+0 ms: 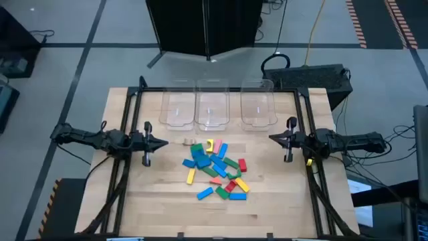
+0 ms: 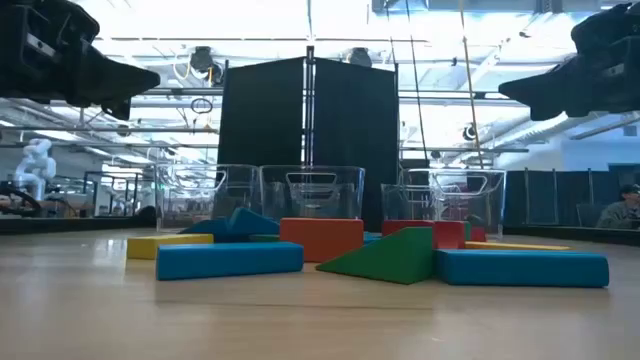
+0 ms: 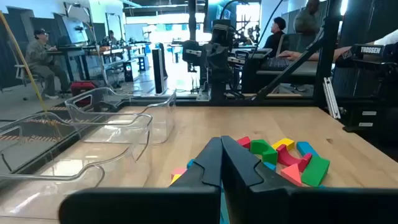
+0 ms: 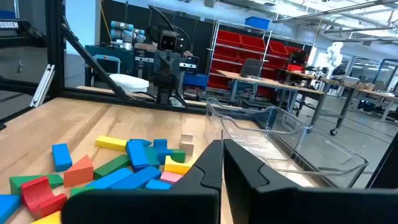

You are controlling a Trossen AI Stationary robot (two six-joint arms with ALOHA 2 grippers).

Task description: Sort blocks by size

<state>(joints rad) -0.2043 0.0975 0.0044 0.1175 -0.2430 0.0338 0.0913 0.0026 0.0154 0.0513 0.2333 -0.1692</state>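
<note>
Blocks [image 1: 215, 171] are lying heaped mid-worktop [image 1: 160, 207], none yet in the three clear bins [image 1: 210, 108] at the far edge. Picking an outlying block first is looking wisest. Left gripper [image 1: 163, 143] and right gripper [image 1: 273, 138] are hovering at either side, fingers together, pointing inward, holding nothing.

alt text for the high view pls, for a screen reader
A heap of colourful blocks lies mid-table, below three clear bins in a row. The left pincer and right pincer, both shut and holding nothing, flank the heap.
</note>
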